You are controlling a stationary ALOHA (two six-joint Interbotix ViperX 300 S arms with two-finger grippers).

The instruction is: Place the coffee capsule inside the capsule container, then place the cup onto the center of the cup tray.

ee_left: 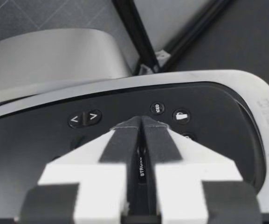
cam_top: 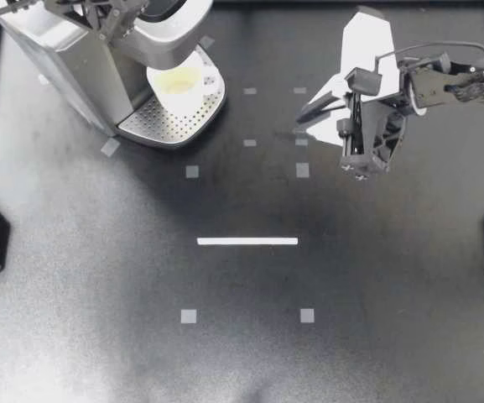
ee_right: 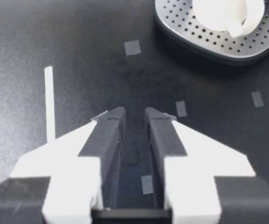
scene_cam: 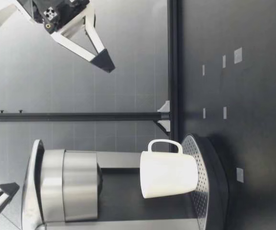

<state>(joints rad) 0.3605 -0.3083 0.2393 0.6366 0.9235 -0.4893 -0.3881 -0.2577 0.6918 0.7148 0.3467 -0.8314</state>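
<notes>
White ceramic cup (cam_top: 179,82) upright on the perforated steel cup tray (cam_top: 170,126) at the foot of the silver and black coffee machine (cam_top: 61,54), directly beneath the brew head and nearer the machine side of the tray than its front edge. Handle turned away from the machine body, toward the open table. Pale yellowish inside of the cup on show from above. From table height, same cup (scene_cam: 169,175) with its base flat on the tray (scene_cam: 195,143). My left gripper (cam_top: 111,21) up over the top of the machine, fingers pressed together with nothing between them; seen from its wrist, fingertips (ee_left: 125,142) just over the glossy black button panel (ee_left: 204,107), contact impossible to judge. My right gripper (cam_top: 330,92) hanging high above the matte black table (cam_top: 242,361), well apart from the cup, with cup and tray ahead of it, fingers parted by a narrow slit and holding nothing; one of the small grey tape squares (ee_right: 147,184) visible through that gap. White tape strip (cam_top: 247,241) flat near the table's middle, touching nothing else.
</notes>
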